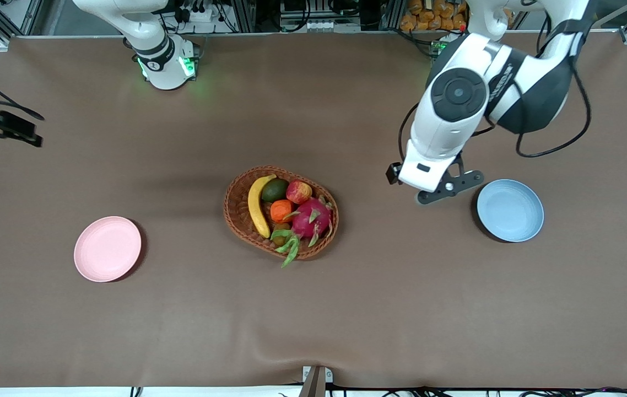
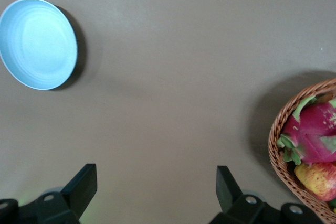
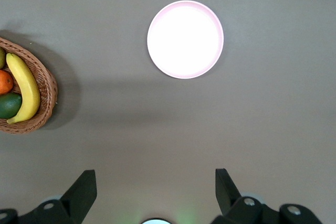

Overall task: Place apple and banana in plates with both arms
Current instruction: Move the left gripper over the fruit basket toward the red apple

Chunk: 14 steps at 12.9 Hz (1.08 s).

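The red apple (image 1: 298, 191) and the yellow banana (image 1: 258, 205) lie in a wicker basket (image 1: 232, 212) at mid-table. The apple also shows in the left wrist view (image 2: 317, 179), the banana in the right wrist view (image 3: 25, 87). The pale pink plate (image 1: 107, 248) sits toward the right arm's end and the pale blue plate (image 1: 510, 210) toward the left arm's end; both are empty. My left gripper (image 1: 446, 190) hangs open and empty over bare table between basket and blue plate (image 2: 38, 43). My right gripper (image 3: 156, 182) is open and empty, high over the table near the pink plate (image 3: 185, 39).
The basket also holds a pink dragon fruit (image 1: 311, 218), an orange fruit (image 1: 281, 210) and a dark green fruit (image 1: 275, 189). The brown cloth's front edge runs along the bottom of the front view. A dark part of the right arm's hand (image 1: 2, 129) shows at that view's edge.
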Tool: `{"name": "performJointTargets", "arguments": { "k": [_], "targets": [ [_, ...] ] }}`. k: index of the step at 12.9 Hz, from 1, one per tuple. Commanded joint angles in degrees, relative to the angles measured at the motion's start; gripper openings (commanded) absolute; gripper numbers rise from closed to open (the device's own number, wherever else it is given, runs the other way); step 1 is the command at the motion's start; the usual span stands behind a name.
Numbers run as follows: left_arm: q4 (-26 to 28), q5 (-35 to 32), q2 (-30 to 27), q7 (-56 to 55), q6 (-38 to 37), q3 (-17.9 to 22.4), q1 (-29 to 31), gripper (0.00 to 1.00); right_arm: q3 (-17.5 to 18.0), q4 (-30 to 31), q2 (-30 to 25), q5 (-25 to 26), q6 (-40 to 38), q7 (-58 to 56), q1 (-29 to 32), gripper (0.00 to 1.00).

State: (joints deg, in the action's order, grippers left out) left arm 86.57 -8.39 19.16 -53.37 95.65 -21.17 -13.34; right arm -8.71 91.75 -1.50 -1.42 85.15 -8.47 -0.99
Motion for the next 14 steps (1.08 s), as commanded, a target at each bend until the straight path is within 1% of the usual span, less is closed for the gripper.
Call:
{"name": "performJointTargets", "arguments": {
  "k": [1, 4, 6, 8, 10, 12, 14],
  "targets": [
    [-1.06, -1.19, 1.66, -0.77, 0.50, 0.16, -1.16, 1.00, 0.44, 0.62, -2.45, -0.42, -0.68, -3.66, 2.39, 1.00],
    [-1.06, -0.92, 2.81, -0.95, 0.50, 0.07, -1.25, 1.00, 0.53, 0.80, -2.89, -0.60, -2.00, -3.04, 2.31, 1.00],
    [-1.06, -0.22, 3.77, -1.91, 0.59, 0.07, -2.30, 1.00, 0.62, 0.80, -3.33, -0.69, -2.61, -1.56, 2.04, 1.00],
    [-1.40, -0.31, 5.61, -8.47, 1.90, 0.07, -4.84, 1.00, 0.97, 0.80, -4.03, -0.69, -3.76, 1.43, 1.60, 1.00],
    [-2.63, -0.22, 7.54, -14.46, 3.66, 0.07, -6.69, 1.00, 0.97, 1.67, -3.95, -0.69, -3.59, 1.62, 1.43, 1.00],
    [-6.13, -0.31, 10.97, -19.81, 4.19, 0.42, -9.93, 1.00, 0.97, 2.38, -3.86, -0.95, -3.50, 1.62, 1.60, 1.00],
    [-9.66, -0.48, 15.27, -30.69, 6.38, 0.60, -12.49, 1.00, 0.97, 2.73, -3.60, -1.04, -3.24, 1.62, 1.60, 1.00]
  ]
}}
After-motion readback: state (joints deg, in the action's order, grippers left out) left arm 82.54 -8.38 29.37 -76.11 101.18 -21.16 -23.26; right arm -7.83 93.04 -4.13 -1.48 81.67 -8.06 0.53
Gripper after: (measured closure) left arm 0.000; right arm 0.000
